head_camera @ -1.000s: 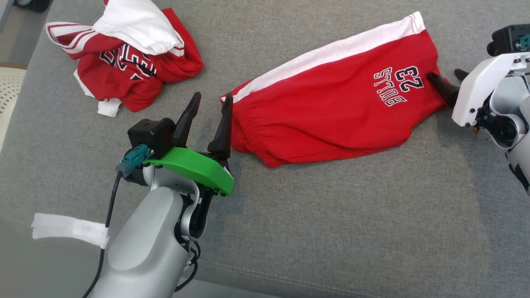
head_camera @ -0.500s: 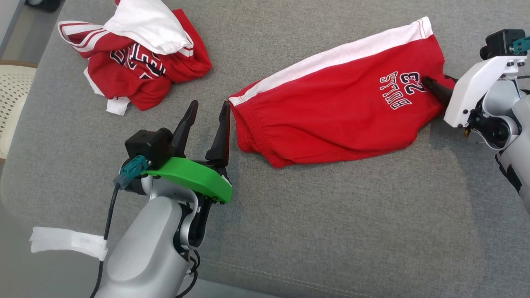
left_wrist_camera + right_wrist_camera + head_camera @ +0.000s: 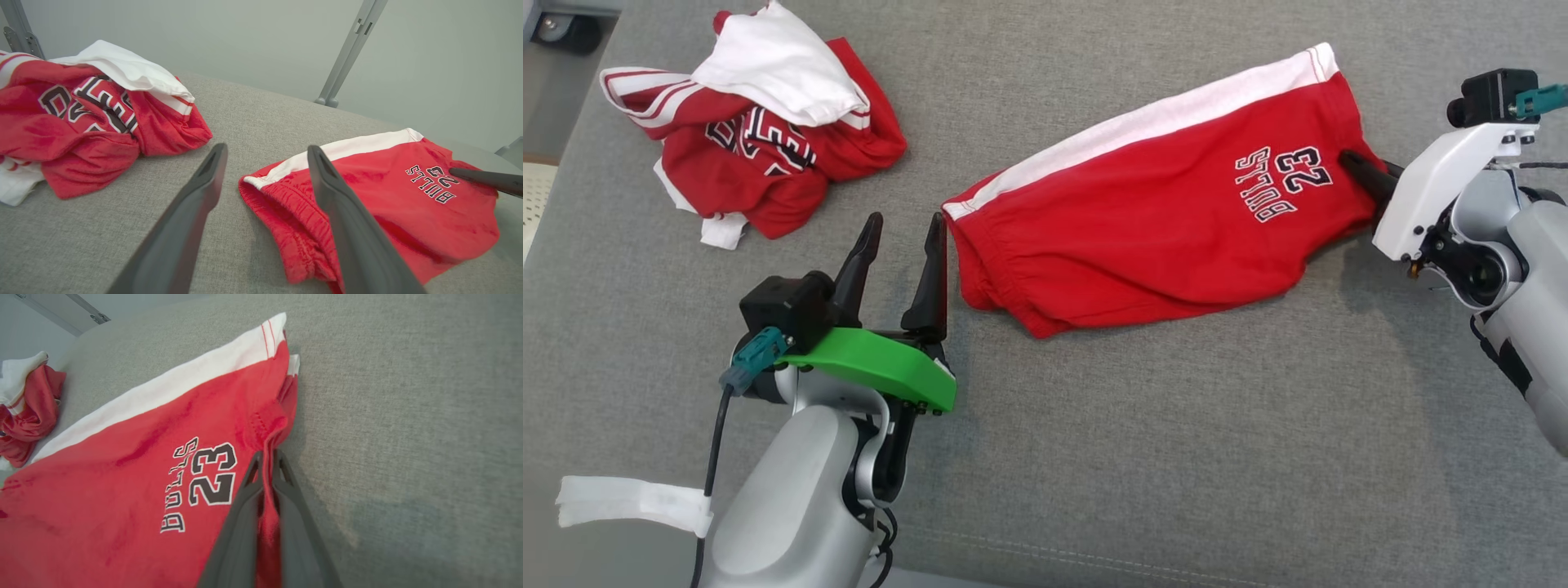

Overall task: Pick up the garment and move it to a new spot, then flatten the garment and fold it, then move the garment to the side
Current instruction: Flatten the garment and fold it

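Grey fabric surface holds red Bulls shorts lying flat at centre right, their hem pinched between the closed fingers of the right gripper, while the left gripper stands spread wide just beside the waistband, near a crumpled red-and-white jersey.
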Available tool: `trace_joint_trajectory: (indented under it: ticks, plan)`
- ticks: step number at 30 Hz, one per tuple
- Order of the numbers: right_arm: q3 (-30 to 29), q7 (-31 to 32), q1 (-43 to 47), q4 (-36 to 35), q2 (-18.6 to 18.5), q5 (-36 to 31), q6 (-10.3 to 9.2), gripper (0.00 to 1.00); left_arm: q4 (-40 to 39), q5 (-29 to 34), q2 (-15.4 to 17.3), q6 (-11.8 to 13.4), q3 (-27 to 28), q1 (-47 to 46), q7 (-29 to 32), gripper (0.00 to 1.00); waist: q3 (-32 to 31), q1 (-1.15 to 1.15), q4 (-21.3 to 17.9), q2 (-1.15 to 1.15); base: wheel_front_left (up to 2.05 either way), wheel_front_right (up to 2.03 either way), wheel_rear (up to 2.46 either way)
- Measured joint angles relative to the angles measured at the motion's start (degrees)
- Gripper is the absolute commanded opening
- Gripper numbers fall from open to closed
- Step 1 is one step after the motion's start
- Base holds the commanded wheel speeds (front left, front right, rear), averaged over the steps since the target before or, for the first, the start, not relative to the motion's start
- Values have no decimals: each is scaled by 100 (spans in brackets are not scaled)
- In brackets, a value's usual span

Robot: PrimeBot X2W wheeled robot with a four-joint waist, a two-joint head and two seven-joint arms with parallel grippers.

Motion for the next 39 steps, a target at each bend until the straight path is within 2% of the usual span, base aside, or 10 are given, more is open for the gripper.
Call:
trace_joint_trajectory:
  ticks: [21, 36, 37, 38, 39]
  plan:
    - [-156, -1251, 1286, -677, 108, 420, 0, 0, -387, 100, 219, 13, 178, 324, -1, 100, -357, 0, -783, 0, 0, 0, 0]
    - [-216, -1596, 1884, -845, -133, 421, -8, 0, -698, 155, 263, 53, 45, 580, 10, 100, -592, 0, -1168, 0, 0, 0, 0]
    - [-231, -1622, 1917, -839, -109, 439, -16, 14, -708, 159, 265, 54, 43, 586, 19, 100, -595, 0, -1174, 0, 0, 0, 0]
    - [-237, -1650, 1939, -836, -89, 458, -21, 38, -710, 159, 267, 54, 38, 591, 48, 100, -598, 0, -1178, 0, 0, 0, 0]
    - [-238, -1672, 1958, -834, -81, 460, -23, 68, -713, 159, 268, 54, 36, 600, 58, 100, -602, 0, -1183, 0, 0, 0, 0]
